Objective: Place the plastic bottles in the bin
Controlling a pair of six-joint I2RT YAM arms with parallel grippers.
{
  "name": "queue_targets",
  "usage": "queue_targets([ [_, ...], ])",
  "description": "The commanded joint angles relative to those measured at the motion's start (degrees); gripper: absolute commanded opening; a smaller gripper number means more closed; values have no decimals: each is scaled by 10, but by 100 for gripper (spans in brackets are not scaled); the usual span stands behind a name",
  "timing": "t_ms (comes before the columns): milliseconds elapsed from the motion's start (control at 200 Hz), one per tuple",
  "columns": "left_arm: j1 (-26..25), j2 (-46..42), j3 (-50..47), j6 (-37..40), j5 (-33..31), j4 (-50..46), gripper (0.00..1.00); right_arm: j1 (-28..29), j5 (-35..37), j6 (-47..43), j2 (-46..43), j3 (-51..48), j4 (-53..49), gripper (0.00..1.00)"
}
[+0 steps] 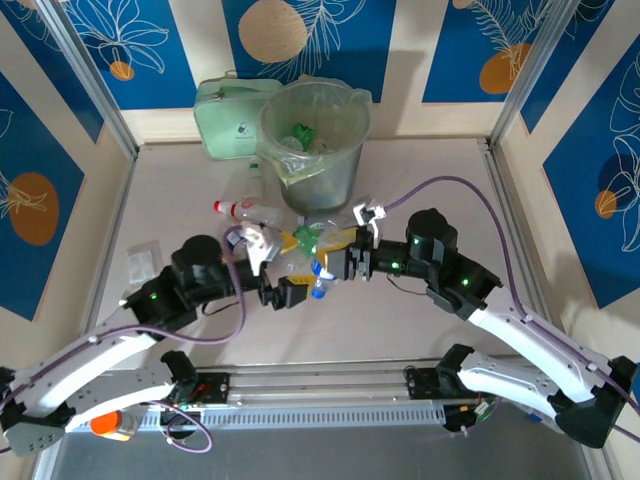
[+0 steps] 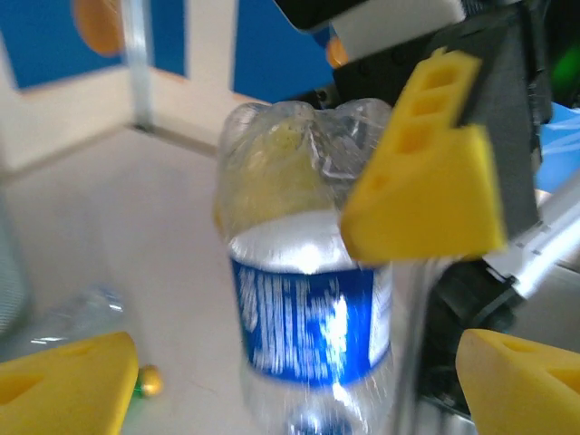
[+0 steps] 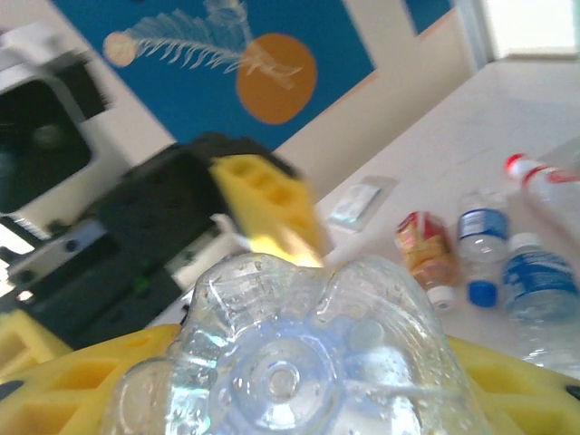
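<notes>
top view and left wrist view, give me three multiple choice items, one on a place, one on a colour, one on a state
1. Where is the green case relative to the bin?
A. left of it, farther back
B. right of it
C. by the arm bases

2. What colour is the label on the bottle in the left wrist view?
A. red
B. blue
C. yellow

3. How is the bin?
A. tipped over
B. lidded
C. upright, with bottles inside

Answers:
1 A, the case sits left of the bin, nearer the back wall.
2 B, a blue band with white print wraps the bottle.
3 C, its open mouth faces up and bottles show through it.
</notes>
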Motion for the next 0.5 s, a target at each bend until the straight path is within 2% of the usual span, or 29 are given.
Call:
queue_targets([
  [0,-6,-45,9,55,-135,-39,91,-47,35,-8,15,52,-28,55],
  [160,-5,-82,2,123,-306,-76,90,-132,14,5,84,145,-33,55],
  [260,-6,-98,-22,131,-394,-59,94,-164,28,1,153,232,-43,54],
  [315,-5,-107,-38,133,-408,-43,95,-176,34,-6,196,289,-52,54],
  [495,-4,-105,-43,118,-392,-45,95,-192,78,-66,335,462,-56,54],
])
